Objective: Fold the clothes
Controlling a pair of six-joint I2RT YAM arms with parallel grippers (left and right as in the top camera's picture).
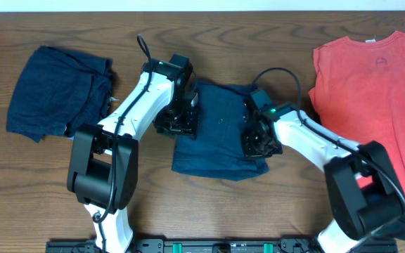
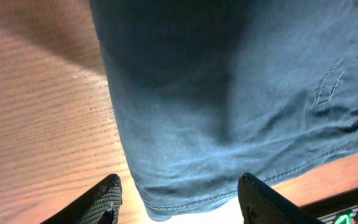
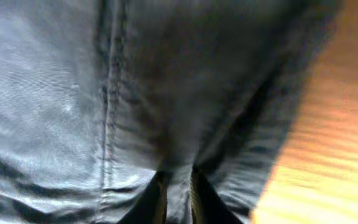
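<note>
A pair of dark navy shorts [image 1: 220, 137] lies folded in the middle of the table. My left gripper [image 1: 178, 123] is at its left edge, open, its fingers [image 2: 179, 199] spread either side of the hemmed corner of the shorts [image 2: 229, 93]. My right gripper [image 1: 259, 140] is at the right edge, slightly open over the shorts [image 3: 104, 93]. Another pile of navy shorts [image 1: 58, 91] lies at the far left. A coral-red T-shirt [image 1: 382, 91] lies spread at the right.
The wooden table [image 1: 209, 204] shows bare in front of the shorts. A dark rail [image 1: 223, 246] runs along the front edge. The arms' cables [image 1: 280, 74] loop above the middle shorts.
</note>
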